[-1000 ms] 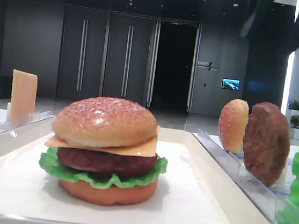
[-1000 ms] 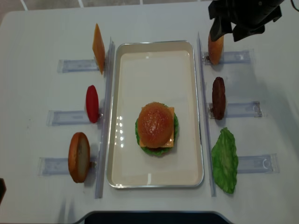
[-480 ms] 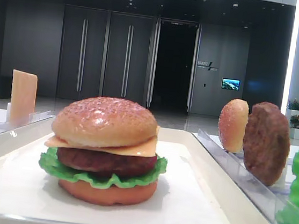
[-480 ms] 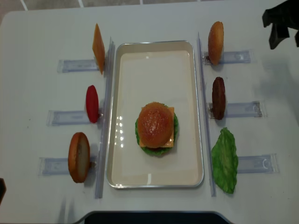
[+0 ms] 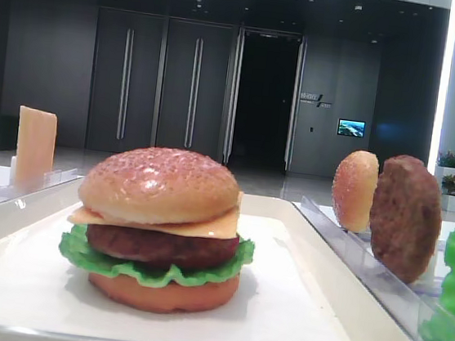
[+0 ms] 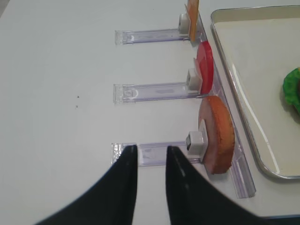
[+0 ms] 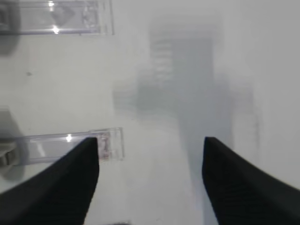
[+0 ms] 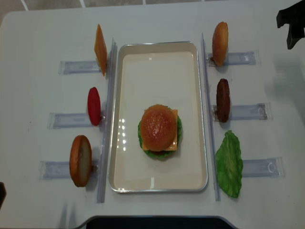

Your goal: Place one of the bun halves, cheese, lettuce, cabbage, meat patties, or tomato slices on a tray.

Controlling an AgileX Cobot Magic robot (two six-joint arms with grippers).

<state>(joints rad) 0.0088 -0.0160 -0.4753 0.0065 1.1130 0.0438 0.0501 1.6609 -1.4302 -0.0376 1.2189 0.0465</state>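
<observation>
1. Realsense view: the domed bun half (image 8: 158, 125) crowns a finished stack just below the middle of the tray (image 8: 157, 46), over cheese (image 8: 174, 130), patty and lettuce (image 8: 162, 153).
2. Handling, judged from appearance: the glossy dome looks light, rigid and rather slippery; a hold across its widest rim, at 3 and 9 o'clock, seems safest. The cheese slice looks thin and would need pinching at an edge.
3. Spare pieces stand on clear holders beside the tray: at 9 to 11 o'clock a bun base (image 8: 80, 160), a tomato slice (image 8: 94, 106) and a cheese square (image 8: 100, 48); at 1 to 4 o'clock a smaller bun half (image 8: 219, 43), a spare patty (image 8: 222, 99) and a loose lettuce leaf (image 8: 229, 164).
4. Right gripper (image 7: 151, 178): released, jaws wide apart over bare table (image 7: 187, 70), grasping nothing, at 2 o'clock.
5. Left gripper (image 6: 149, 180): fingers nearly together with a slim gap, empty, near 8 o'clock.
</observation>
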